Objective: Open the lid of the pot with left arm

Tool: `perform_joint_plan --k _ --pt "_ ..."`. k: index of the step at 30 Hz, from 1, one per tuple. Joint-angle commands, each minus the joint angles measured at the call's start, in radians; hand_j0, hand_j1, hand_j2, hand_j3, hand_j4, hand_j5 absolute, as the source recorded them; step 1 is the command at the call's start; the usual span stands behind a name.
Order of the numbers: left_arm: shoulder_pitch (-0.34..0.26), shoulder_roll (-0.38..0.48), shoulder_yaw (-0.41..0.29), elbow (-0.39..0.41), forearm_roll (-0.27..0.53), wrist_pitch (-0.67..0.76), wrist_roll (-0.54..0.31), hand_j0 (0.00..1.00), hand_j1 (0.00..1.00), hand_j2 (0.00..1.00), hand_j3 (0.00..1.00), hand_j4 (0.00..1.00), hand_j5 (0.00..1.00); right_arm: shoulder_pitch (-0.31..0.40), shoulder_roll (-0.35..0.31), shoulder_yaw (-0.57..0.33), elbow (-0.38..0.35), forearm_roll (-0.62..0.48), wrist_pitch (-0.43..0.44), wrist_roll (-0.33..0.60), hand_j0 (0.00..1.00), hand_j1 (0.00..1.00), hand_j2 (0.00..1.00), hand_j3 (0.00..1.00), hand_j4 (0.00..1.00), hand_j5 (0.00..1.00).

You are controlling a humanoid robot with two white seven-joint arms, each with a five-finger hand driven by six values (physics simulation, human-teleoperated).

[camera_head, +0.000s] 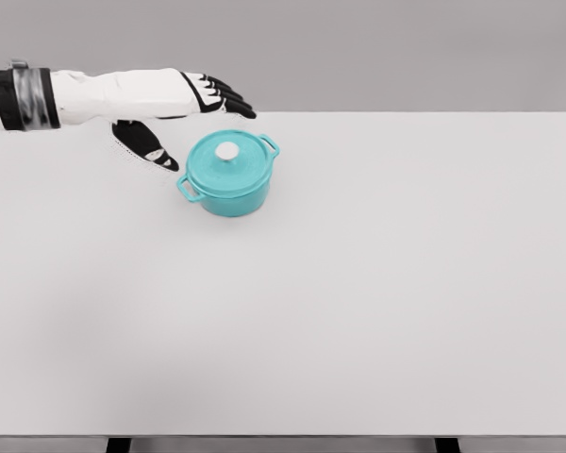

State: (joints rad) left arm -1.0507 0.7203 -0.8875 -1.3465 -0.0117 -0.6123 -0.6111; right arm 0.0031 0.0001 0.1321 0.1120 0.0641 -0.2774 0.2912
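Observation:
A teal pot (pixel 230 176) with two side handles stands on the white table (pixel 358 302), left of the middle and toward the far side. Its teal lid (pixel 228 160) sits flat on it, with a pale round knob (pixel 227 151) on top. My left hand (pixel 193 118) reaches in from the upper left and hovers just behind and to the left of the pot. Its fingers (pixel 224 95) stretch out over the far rim while the thumb (pixel 149 146) hangs down beside the pot's left side. The hand is open and holds nothing. No right arm shows.
The table's far edge runs just behind the pot. Its front edge lies along the bottom of the head view, with dark legs (pixel 119 444) showing beneath.

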Motion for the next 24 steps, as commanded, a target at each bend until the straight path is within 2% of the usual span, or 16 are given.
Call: perform_joint_plan --k 1,6,11,14,16,18,21,24 --pt "-0.005 -0.088 -0.083 0.107 -0.028 0.001 0.0 1.0 1.0 1.0 1.0 1.0 1.0 0.0 0.0 0.0 0.0 0.0 0.0 0.0 1.0 1.0 1.0 1.0 1.0 1.0" --pt "-0.045 -0.15 -0.102 0.173 -0.093 0.001 0.0 1.0 1.0 1.0 1.0 1.0 1.0 0.0 0.0 0.0 0.0 0.0 0.0 0.0 1.0 1.0 1.0 1.0 1.0 1.0" --pt "-0.086 -0.165 -0.13 0.214 -0.085 0.001 0.0 1.0 1.0 1.0 1.0 1.0 1.0 0.0 0.0 0.0 0.0 0.0 0.0 0.0 1.0 1.0 1.0 1.0 1.0 1.0" --pt "-0.087 -0.177 -0.137 0.237 -0.088 0.001 0.0 1.0 1.0 1.0 1.0 1.0 1.0 0.0 0.0 0.0 0.0 0.0 0.0 0.0 1.0 1.0 1.0 1.0 1.0 1.0" --pt "-0.091 -0.197 -0.149 0.27 -0.093 0.001 0.0 1.0 1.0 1.0 1.0 1.0 1.0 0.0 0.0 0.0 0.0 0.0 0.0 0.0 1.0 1.0 1.0 1.0 1.0 1.0" --pt "-0.103 -0.222 -0.151 0.349 -0.099 0.001 0.0 1.0 1.0 1.0 1.0 1.0 1.0 0.0 0.0 0.0 0.0 0.0 0.0 0.0 1.0 1.0 1.0 1.0 1.0 1.0" --pt "-0.12 -0.269 -0.149 0.435 -0.203 0.001 0.0 1.0 1.0 1.0 1.0 1.0 1.0 0.0 0.0 0.0 0.0 0.0 0.0 0.0 1.0 1.0 1.0 1.0 1.0 1.0" --pt "-0.13 -0.277 -0.149 0.468 -0.217 0.001 0.0 1.0 1.0 1.0 1.0 1.0 1.0 0.0 0.0 0.0 0.0 0.0 0.0 0.0 1.0 1.0 1.0 1.0 1.0 1.0"
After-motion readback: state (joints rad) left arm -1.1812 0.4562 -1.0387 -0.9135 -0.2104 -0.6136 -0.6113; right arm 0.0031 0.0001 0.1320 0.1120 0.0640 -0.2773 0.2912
